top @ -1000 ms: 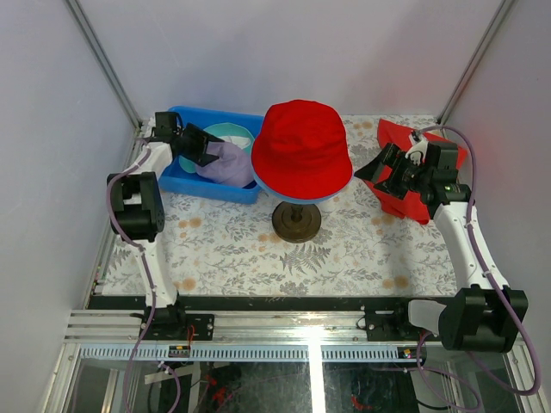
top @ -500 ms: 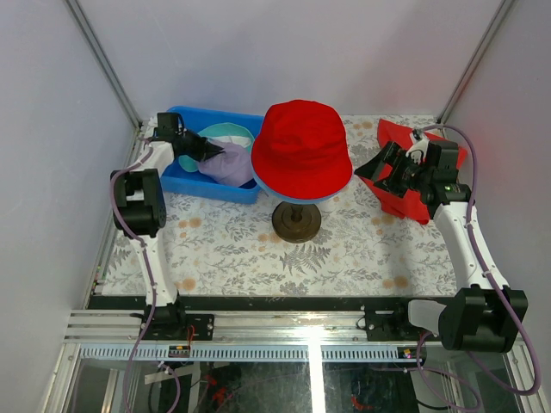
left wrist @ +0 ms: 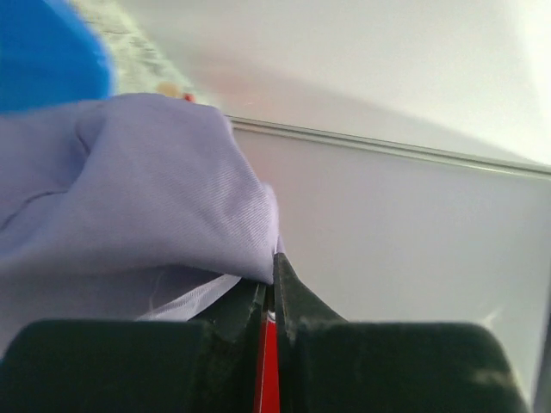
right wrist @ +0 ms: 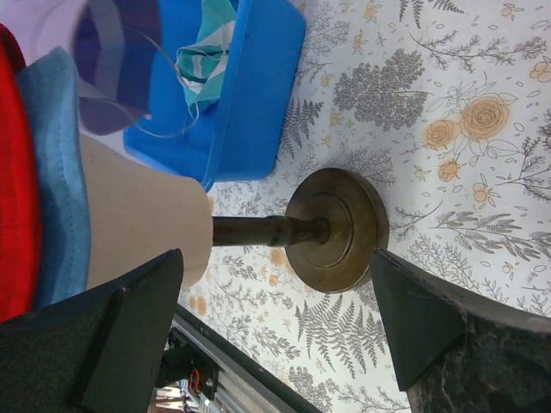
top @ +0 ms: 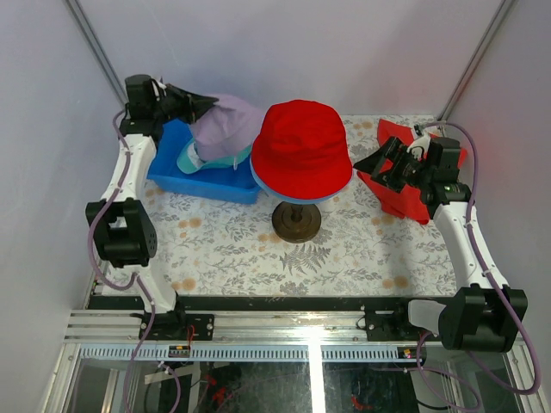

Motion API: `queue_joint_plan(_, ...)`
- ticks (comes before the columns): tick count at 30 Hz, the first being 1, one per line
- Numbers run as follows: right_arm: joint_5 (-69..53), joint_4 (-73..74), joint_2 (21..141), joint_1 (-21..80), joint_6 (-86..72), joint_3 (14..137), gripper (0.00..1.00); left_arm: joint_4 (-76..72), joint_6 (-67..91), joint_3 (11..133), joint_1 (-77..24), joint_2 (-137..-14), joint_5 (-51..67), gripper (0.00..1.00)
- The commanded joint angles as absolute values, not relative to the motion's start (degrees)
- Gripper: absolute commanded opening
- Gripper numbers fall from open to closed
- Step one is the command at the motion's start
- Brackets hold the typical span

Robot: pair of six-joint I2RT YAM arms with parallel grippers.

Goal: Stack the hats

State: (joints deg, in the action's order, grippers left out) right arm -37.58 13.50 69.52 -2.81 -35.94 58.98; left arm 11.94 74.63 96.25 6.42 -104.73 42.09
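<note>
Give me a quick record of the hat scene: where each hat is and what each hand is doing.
Left hand: shut on the lilac hat, held above the blue bin
Right hand: open, empty, by the red cloth
Teal hat: in the bin
Red hat: on the blue hat, on the mannequin head
Stacked: two hats

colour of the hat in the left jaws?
Pale lilac; the hat shows best in the top external view.

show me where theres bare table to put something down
Bare: the front strip of tablecloth between the stand base and the near rail, and the patch before the blue bin. Crowded: the back row, bin, red hat, red cloth.
</note>
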Motion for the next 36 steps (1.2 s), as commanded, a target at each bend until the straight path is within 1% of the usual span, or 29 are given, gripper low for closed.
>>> queue_joint_plan(1,-40.0,9.8,69.0,-3.2,-37.6,63.0,0.95,3.2,85.9,103.1,6.1,-101.8,47.0,0.0)
queue_joint_plan(5,-39.7,7.3,67.5,-3.2,-39.6,65.2,0.95,2.7,91.4,110.9,6.0,-101.6,49.2,0.0)
queue_joint_plan(11,-38.7,-3.0,64.2,-3.3,-48.0,69.1,0.95,0.7,99.5,122.3,5.2,-102.8,52.0,0.0)
queue_joint_plan(15,-40.4,-3.7,65.4,-3.3,-50.5,74.9,0.95,-5.1,107.0,126.7,4.0,-103.5,52.6,0.0)
queue_joint_plan(19,-44.7,-7.0,66.3,-3.3,-55.9,77.2,0.95,-8.7,111.7,129.0,1.7,-104.1,52.6,0.0)
queue_joint_plan(21,-47.4,-11.9,66.9,-3.3,-63.3,77.9,0.95,-11.2,114.1,129.0,0.2,-104.1,52.4,0.0)
queue_joint_plan(25,-52.2,-26.7,69.5,-3.3,-80.2,79.3,0.95,-13.3,116.8,131.2,-2.3,-105.0,52.0,0.0)
queue_joint_plan(27,-53.4,-30.9,70.2,-3.2,-87.1,80.3,0.95,-13.7,117.4,132.2,-3.3,-105.4,52.0,0.0)
queue_joint_plan(30,-53.8,-35.4,70.8,-3.2,-95.7,82.1,0.95,-14.7,118.0,132.7,-4.5,-105.7,51.7,0.0)
queue_joint_plan(34,-52.4,-50.4,73.8,-2.8,-114.0,82.7,0.96,-15.8,118.5,134.8,-5.7,-107.3,51.1,0.0)
queue_joint_plan(36,-51.5,-55.4,75.4,-2.0,-121.4,83.5,0.96,-16.1,119.0,136.5,-6.4,-108.6,50.6,0.0)
